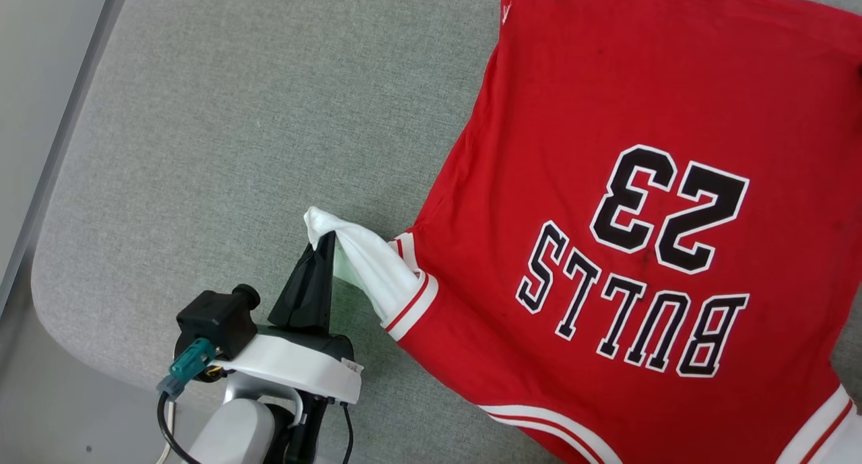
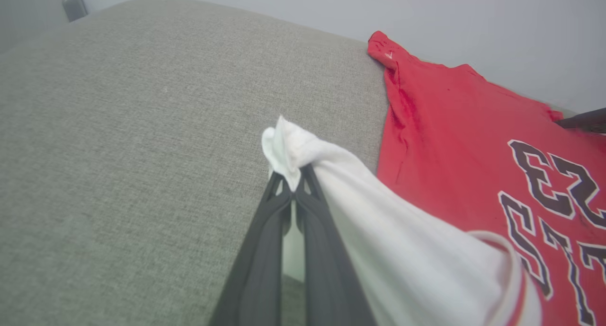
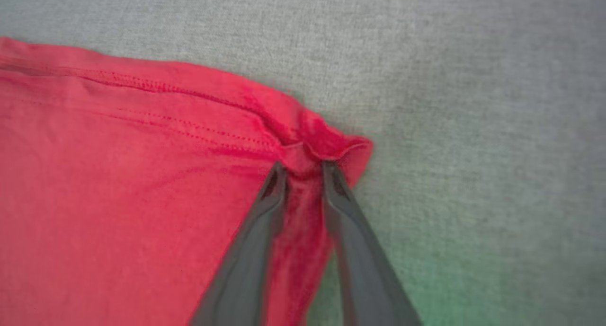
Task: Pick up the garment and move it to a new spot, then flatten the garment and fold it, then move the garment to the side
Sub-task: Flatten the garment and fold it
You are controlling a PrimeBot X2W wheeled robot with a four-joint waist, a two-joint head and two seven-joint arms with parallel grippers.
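Now, left pincer [image 1: 328, 238]: fingers pressed together, clenched on the bunched tip of the white sleeve [image 1: 367, 262]. The sleeve is drawn out to the robot's left, and in the left wrist view it looks raised off the cloth below. Red-and-white striped trim [image 1: 411, 302] sits where the sleeve meets the red body.

Right pincer [image 3: 304, 167]: fingertips a little apart with a puckered red hem corner [image 3: 331, 144] gathered between them, so it is grasping the cloth there.

Garment [image 1: 606, 100]: spread print-up over the right part of the head view, with the black, white-outlined print [image 1: 646, 262] reading upside down from the head camera. Faint creases run along its left side seam.

Surface [image 1: 236, 114]: grey woven fabric, padded-looking, with a rounded near-left corner. To the left of the garment it is bare weave.

Room: pale plain wall [image 2: 473, 13] behind the far edge of the surface. Smooth grey floor [image 1: 34, 410] beyond the rounded corner.
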